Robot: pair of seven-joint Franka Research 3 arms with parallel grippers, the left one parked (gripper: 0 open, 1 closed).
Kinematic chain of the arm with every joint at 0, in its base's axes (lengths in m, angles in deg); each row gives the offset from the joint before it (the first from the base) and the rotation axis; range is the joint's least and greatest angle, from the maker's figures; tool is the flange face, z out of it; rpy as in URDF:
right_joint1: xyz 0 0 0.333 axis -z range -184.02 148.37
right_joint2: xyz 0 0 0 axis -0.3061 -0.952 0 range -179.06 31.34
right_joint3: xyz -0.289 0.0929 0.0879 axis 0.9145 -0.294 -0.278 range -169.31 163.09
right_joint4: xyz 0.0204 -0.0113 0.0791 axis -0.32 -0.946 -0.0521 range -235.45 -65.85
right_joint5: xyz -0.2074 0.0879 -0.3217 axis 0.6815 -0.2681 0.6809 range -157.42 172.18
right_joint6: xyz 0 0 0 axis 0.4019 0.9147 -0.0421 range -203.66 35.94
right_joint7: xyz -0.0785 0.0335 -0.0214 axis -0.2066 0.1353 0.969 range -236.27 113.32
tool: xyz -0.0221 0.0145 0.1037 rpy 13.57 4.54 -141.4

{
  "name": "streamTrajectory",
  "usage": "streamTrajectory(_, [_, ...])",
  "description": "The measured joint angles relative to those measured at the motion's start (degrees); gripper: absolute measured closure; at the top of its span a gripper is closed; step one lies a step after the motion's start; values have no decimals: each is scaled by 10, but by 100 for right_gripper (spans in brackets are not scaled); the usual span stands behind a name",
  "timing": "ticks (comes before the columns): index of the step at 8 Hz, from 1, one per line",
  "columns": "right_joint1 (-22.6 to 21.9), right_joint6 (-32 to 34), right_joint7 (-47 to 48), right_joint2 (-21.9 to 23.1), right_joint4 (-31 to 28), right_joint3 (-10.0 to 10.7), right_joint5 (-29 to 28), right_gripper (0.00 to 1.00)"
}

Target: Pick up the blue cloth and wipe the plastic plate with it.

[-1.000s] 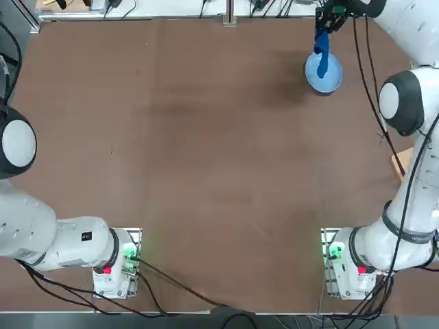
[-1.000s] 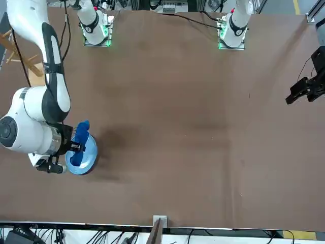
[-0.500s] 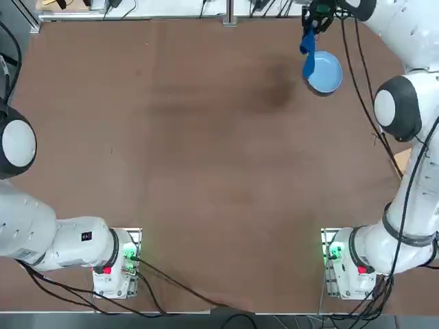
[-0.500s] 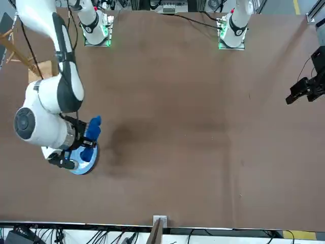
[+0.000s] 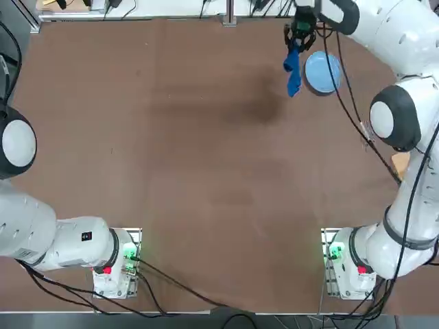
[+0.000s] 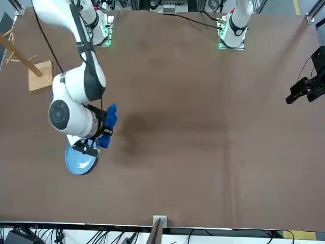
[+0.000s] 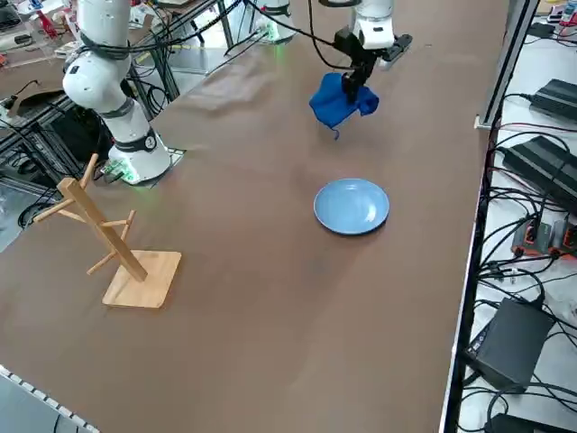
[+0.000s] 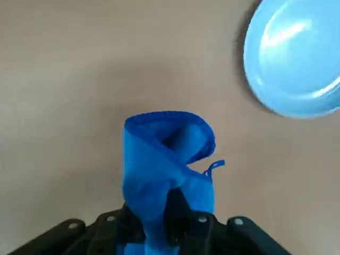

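Right gripper (image 8: 167, 234) is pinching the blue cloth (image 8: 164, 170), dangling it above the table (image 5: 171, 171). It's hovering just beside the plastic plate (image 5: 322, 72).

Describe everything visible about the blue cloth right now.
The blue cloth is a darker blue fabric rag with a stitched hem and a loose thread at one corner. It hangs bunched and folded from the right claw, which is shut on its upper end. It hangs in the air above bare table, beside the light blue plastic plate, touching neither.
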Motion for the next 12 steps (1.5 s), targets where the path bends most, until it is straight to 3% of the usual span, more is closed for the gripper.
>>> streamTrajectory(3, [-33, -40, 7, 37, -101, 0, 0, 85])
streamTrajectory(7, [-71, -162, 7, 62, -233, -1, 0, 85])
streamTrajectory(12, [-105, -199, 84, 78, -312, -2, 3, 85])
